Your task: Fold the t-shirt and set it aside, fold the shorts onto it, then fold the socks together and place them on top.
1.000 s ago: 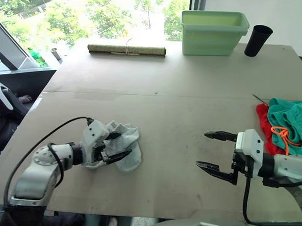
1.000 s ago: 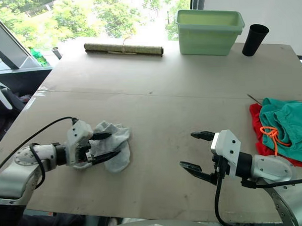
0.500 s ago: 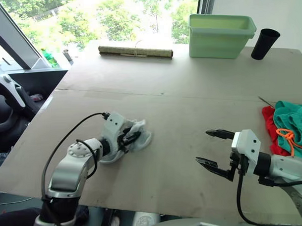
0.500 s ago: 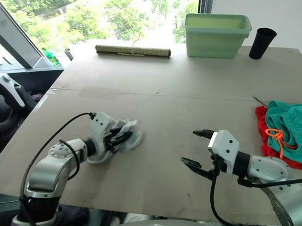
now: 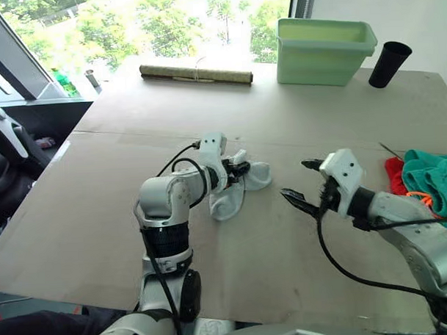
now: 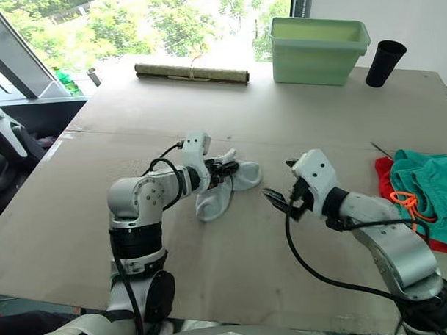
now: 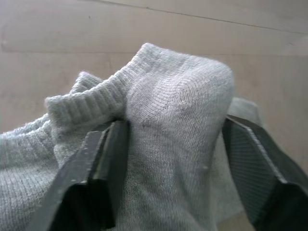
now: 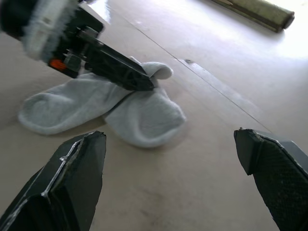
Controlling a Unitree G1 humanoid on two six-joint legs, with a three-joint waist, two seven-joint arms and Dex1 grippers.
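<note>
The light grey socks (image 5: 235, 190) lie in a loose pair near the middle of the table. My left gripper (image 5: 237, 170) is half open around their cuff end, with the knit fabric (image 7: 168, 120) between its pads. My right gripper (image 5: 296, 180) stands open just right of the socks, a short gap away, with nothing between its fingers. From the right wrist, the socks (image 8: 96, 103) lie ahead with the left gripper's black finger (image 8: 118, 72) over them. At the table's right edge the teal shorts (image 5: 434, 181) with an orange drawstring lie on the red t-shirt (image 5: 393, 178).
A pale green bin (image 5: 322, 52) and a black cup (image 5: 390, 59) stand at the back right. A rolled mat (image 5: 195, 73) lies along the far edge. A thin stick (image 5: 388, 150) lies near the clothes. A seam crosses the table (image 5: 100, 216).
My left gripper has carried the socks from the front left toward the table's middle. The right gripper, still open, has moved in toward them. The camera has shifted too.
</note>
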